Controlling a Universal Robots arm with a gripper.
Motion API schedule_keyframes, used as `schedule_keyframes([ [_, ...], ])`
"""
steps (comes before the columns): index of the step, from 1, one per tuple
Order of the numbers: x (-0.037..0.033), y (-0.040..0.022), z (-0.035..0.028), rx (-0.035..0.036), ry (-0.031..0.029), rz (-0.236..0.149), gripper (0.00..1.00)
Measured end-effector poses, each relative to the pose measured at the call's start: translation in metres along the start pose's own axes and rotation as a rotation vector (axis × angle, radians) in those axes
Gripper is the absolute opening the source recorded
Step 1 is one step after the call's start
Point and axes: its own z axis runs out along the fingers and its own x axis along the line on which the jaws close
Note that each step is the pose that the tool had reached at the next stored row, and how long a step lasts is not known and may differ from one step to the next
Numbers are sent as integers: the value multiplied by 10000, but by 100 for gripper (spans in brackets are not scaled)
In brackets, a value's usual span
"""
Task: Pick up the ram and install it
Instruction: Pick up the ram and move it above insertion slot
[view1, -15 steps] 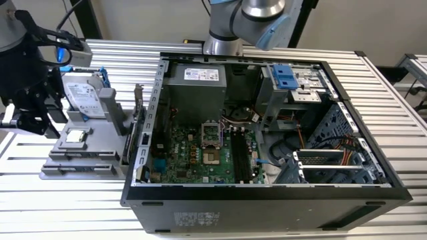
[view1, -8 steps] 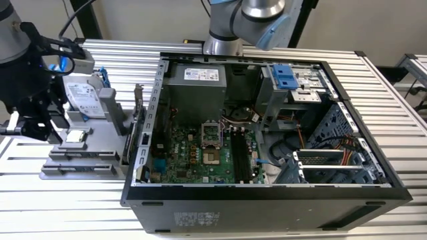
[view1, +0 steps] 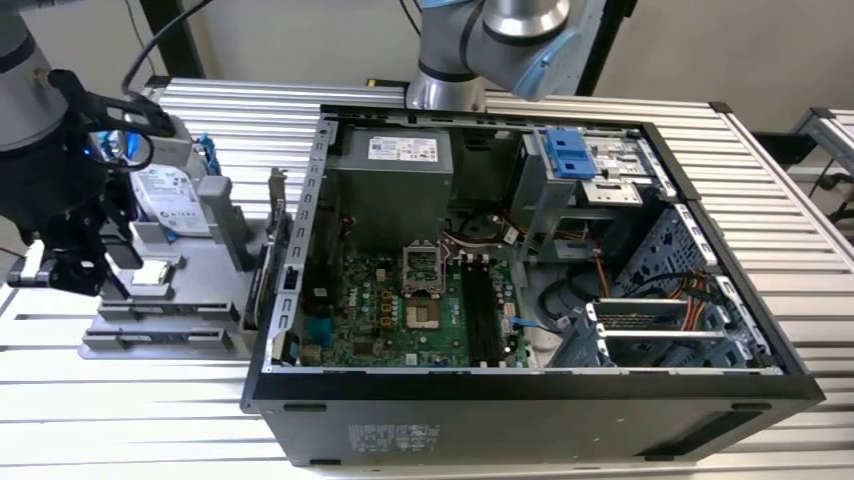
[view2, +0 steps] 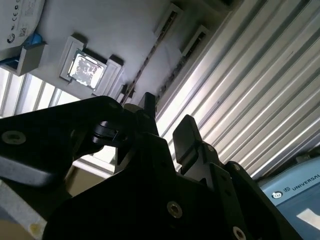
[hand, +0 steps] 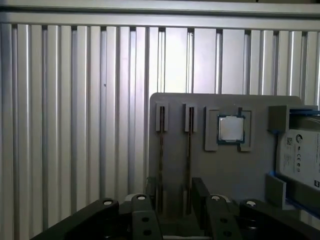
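- The ram (hand: 161, 160) stands on edge in a narrow slot of the grey holder (hand: 225, 170). The holder sits on the counter (view1: 134, 430), at the exterior view's left of the open computer case (view1: 534, 400). The ram is neither lifted nor installed.
- A second slot (hand: 188, 160) just beside it appears to hold a similar stick. I cannot tell which one the approach is lined up on. Risk: closing across both, or onto a slot wall.
- The gripper (hand: 171, 192) hovers over the holder's slotted end. Its fingers (hand: 200, 192) are parted and hold nothing.
- Risk: the stick is thin. A skewed or off-centre grip could tilt it, jam it in its slot or drag the holder.
- The square silver chip (hand: 230, 129) and the hard drive (hand: 300, 155) share the holder. A wide approach could knock them.
- The memory sockets (view1: 481, 315) lie deep in the case near cables. A tilted stick would likely not seat.
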Motion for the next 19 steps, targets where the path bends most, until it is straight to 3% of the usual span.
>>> schedule_keyframes([
  [19,11,-6,285,0,-2,110,100],
])
